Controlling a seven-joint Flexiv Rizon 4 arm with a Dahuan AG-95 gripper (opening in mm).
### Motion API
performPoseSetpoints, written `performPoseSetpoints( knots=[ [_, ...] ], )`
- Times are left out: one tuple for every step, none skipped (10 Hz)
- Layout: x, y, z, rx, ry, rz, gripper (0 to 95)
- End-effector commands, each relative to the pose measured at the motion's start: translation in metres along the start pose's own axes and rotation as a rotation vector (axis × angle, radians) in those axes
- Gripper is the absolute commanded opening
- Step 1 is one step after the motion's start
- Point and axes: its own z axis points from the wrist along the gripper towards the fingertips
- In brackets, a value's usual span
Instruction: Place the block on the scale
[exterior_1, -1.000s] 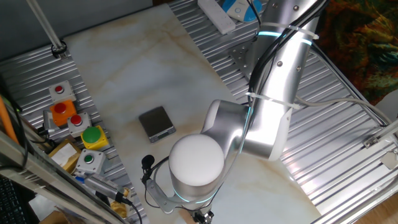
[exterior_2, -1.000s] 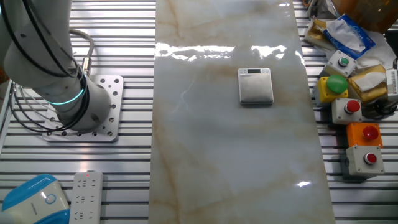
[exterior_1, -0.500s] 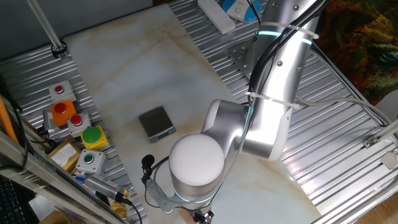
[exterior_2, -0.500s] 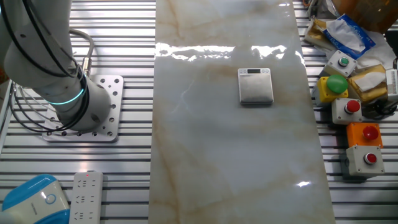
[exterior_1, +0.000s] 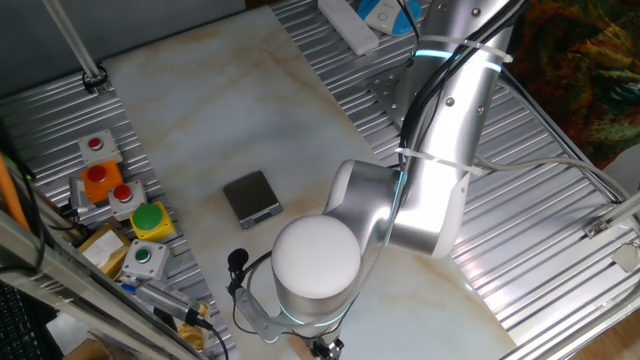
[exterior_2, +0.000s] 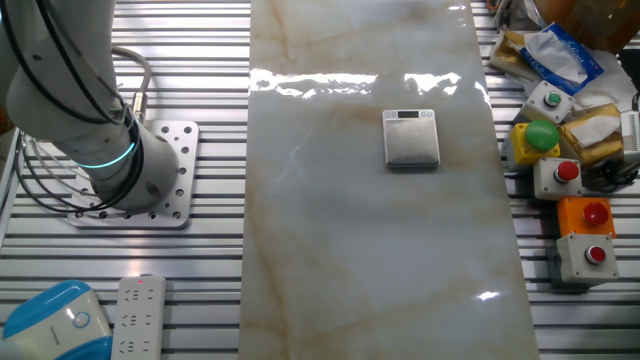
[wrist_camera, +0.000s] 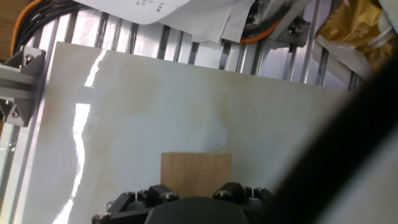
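The scale (exterior_1: 251, 196) lies flat on the marble table top with nothing on it; it also shows in the other fixed view (exterior_2: 412, 138). The block (wrist_camera: 196, 174), a plain tan wooden cube, shows clearly only in the hand view, at the bottom centre, right against the dark body of my gripper (wrist_camera: 194, 208). Its fingers do not show clearly, so I cannot tell whether they are open or shut. In one fixed view the arm's white wrist (exterior_1: 315, 262) hides most of the gripper and the block. In the other fixed view only the arm's base (exterior_2: 95, 130) shows.
Grey boxes with coloured push buttons stand beside the table (exterior_1: 120, 195), (exterior_2: 565, 185). A white power strip (exterior_2: 135, 312) lies near the arm's base. Papers (wrist_camera: 186, 15) and a yellow bag (wrist_camera: 357, 28) lie past the table's far edge in the hand view.
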Motion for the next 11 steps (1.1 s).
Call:
performPoseSetpoints(
  knots=[
    [0.0, 0.0, 0.0, 0.0, 0.0, 0.0, 0.0],
    [0.085, -0.172, -0.068, -0.007, 0.049, -0.189, 0.0],
    [0.084, -0.172, -0.068, -0.01, 0.048, -0.189, 0.0],
    [0.083, -0.173, -0.069, -0.012, 0.047, -0.19, 0.0],
    [0.082, -0.173, -0.069, -0.014, 0.046, -0.19, 0.0],
    [0.081, -0.174, -0.069, -0.008, 0.048, -0.194, 0.0],
    [0.08, -0.174, -0.069, -0.01, 0.047, -0.194, 0.0],
    [0.08, -0.174, -0.069, -0.008, 0.048, -0.194, 0.0],
    [0.08, -0.175, -0.069, -0.008, 0.048, -0.193, 0.0],
    [0.079, -0.178, -0.07, -0.008, 0.048, -0.195, 0.0],
    [0.077, -0.184, -0.07, -0.008, 0.048, -0.199, 0.0]
  ],
)
